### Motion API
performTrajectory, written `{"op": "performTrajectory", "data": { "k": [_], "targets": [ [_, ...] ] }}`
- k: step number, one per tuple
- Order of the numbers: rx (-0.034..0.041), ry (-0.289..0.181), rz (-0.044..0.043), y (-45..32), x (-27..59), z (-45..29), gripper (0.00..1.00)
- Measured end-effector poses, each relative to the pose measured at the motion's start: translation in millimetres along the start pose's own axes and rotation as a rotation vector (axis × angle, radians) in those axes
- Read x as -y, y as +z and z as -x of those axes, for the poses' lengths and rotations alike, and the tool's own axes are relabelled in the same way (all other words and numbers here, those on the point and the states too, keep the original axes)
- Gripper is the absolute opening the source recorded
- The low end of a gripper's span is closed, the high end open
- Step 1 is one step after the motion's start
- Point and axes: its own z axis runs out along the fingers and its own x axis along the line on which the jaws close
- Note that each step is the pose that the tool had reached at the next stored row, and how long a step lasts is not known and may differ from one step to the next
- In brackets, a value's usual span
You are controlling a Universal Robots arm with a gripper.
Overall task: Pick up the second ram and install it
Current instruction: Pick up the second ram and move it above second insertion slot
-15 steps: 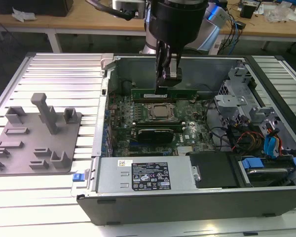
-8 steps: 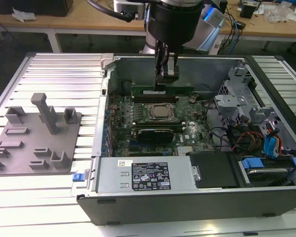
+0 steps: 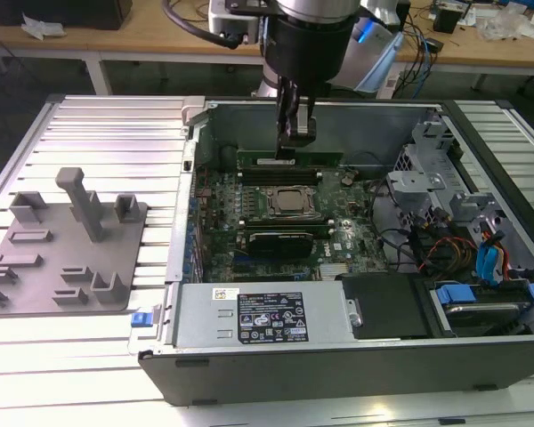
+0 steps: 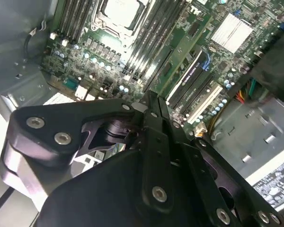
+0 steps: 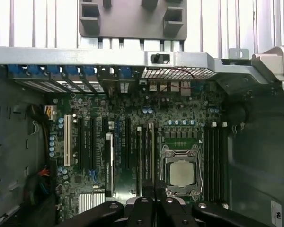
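Note:
The second ram [image 3: 316,158] is a long green stick held on edge in my gripper, in the air above the board inside the open computer case. My gripper [image 3: 287,149] reaches straight down onto its middle, fingers closed together on its top edge. In the second wrist view the green stick [image 4: 182,49] runs away from my gripper [image 4: 149,98]. In the first wrist view the ram [image 5: 151,151] shows edge-on beside the CPU [image 5: 182,172], in line with the seam of my gripper [image 5: 155,189].
A black card [image 3: 280,240] lies in front of the CPU. The power supply [image 3: 249,316] fills the case's near side; a drive cage [image 3: 445,196] and cables stand at the exterior view's right. A grey fixture plate [image 3: 67,240] sits outside the case.

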Motion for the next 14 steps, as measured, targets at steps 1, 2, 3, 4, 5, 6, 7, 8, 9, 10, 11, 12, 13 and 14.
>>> {"op": "performTrajectory", "data": {
  "k": [1, 2, 3, 4, 5, 6, 7, 8, 9, 10, 11, 12, 13, 14],
  "targets": [
    [0.0005, 0.0, 0.0, 2.0, 0.1, 0.5, 0.09],
    [0.0008, 0.0, 0.0001, 4.8, 0.3, 1.0, 0.09],
    [0.0008, 0.0, 0.0002, 8.3, 0.5, 1.5, 0.09],
    [0.0013, 0.0, 0.0, 13.4, 0.8, 1.9, 0.09],
    [0.0015, 0.0, 0.0001, 16.2, 1.0, 2.1, 0.09],
    [0.0015, 0.0, 0.0001, 20.0, 1.2, 2.2, 0.09],
    [0.0017, 0.0, 0.0001, 23.3, 1.4, 2.3, 0.09],
    [0.0018, 0.0, 0.0, 25.3, 1.6, 2.4, 0.09],
    [0.002, 0.0, 0.0001, 27.1, 1.6, 2.5, 0.09],
    [0.0022, 0.0, 0.0001, 31.5, 1.9, 2.6, 0.09],
    [0.0024, 0.0, 0.0002, 34.7, 2.1, 2.7, 0.09],
    [0.0029, 0.0, 0.0001, 38.1, 2.3, 2.8, 0.09],
    [0.003, 0.0, 0.0001, 39.9, 2.4, 2.9, 0.09],
    [0.0033, 0.0, 0.0, 42.8, 2.6, 2.9, 0.09]
  ]
}}
